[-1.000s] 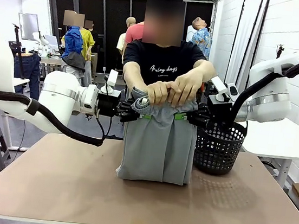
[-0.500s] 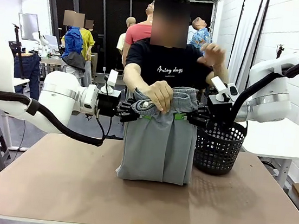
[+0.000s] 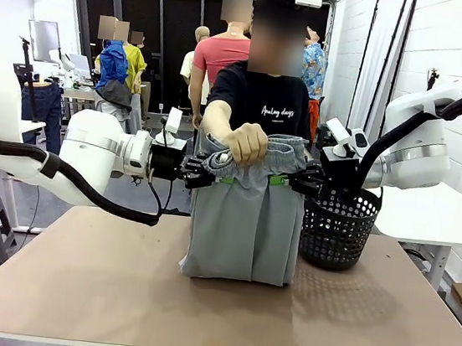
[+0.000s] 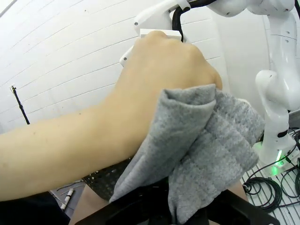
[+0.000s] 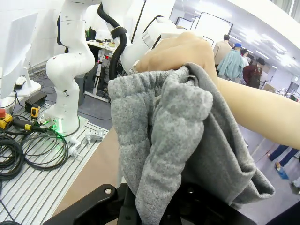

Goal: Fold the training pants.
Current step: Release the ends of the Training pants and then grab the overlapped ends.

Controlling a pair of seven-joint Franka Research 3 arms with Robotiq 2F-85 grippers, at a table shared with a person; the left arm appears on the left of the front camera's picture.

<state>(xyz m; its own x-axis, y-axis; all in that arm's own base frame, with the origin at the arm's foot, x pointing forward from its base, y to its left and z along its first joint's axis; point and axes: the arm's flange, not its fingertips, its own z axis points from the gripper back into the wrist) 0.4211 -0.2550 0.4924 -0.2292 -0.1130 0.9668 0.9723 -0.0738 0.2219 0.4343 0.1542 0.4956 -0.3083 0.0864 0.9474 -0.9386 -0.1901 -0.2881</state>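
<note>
Basket just right of hanging training pants, open tabletop left and front

You have one pair of light grey soft fabric training pants, one black mesh plastic basket and one brown flat-topped table. You can count two black, green-padded robot hands, the left hand and the right hand, plus one person's hand.
</note>
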